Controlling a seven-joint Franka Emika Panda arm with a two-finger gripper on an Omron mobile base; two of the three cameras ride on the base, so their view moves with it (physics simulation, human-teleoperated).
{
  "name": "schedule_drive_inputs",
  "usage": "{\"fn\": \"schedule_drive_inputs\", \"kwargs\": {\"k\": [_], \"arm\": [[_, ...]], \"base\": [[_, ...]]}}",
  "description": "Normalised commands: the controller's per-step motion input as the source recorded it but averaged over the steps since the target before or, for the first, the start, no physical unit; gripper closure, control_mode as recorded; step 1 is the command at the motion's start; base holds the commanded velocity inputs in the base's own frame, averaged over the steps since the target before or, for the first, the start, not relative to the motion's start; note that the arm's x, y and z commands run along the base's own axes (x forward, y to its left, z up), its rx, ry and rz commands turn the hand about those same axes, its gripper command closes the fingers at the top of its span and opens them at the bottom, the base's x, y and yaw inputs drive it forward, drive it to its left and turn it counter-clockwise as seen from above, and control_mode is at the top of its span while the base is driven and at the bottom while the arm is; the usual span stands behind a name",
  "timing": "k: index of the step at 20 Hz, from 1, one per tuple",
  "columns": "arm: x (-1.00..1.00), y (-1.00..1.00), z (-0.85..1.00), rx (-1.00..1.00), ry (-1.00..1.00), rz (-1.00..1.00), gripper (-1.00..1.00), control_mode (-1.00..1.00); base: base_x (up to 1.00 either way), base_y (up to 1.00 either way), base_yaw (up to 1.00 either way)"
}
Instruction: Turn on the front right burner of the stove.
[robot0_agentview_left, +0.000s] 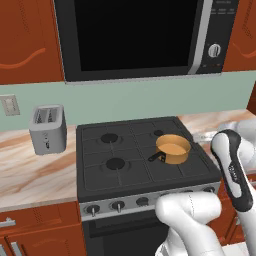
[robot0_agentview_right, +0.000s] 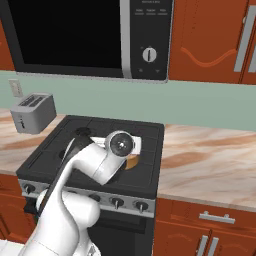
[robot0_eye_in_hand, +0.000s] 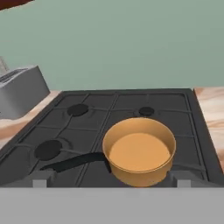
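Note:
The black stove sits in the counter, with a silver front strip of dark knobs. An orange saucepan with a black handle stands on the front right grate and covers that burner. A sliver of the saucepan peeks out behind my arm. My gripper is open and holds nothing. In the hand view its fingertips stand wide apart just before the stove's front edge, level with the pan.
A silver toaster stands on the marble counter left of the stove. A black microwave hangs above the range. Marble counter runs to the right. My arm covers the right-hand knobs in the left base view.

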Motion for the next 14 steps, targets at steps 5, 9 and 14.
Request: {"fn": "schedule_drive_inputs", "kwargs": {"k": [5,9,14], "arm": [[-0.03,-1.00,-0.67,0.31,-0.11,0.05,-1.00,-1.00],[-0.03,-1.00,-0.64,0.25,0.00,0.00,-1.00,-1.00],[-0.06,-0.78,-0.85,0.17,0.00,0.00,-1.00,-1.00]], "base": [[0.00,0.00,0.00],[0.00,0.00,0.00],[0.00,0.00,0.00]]}}
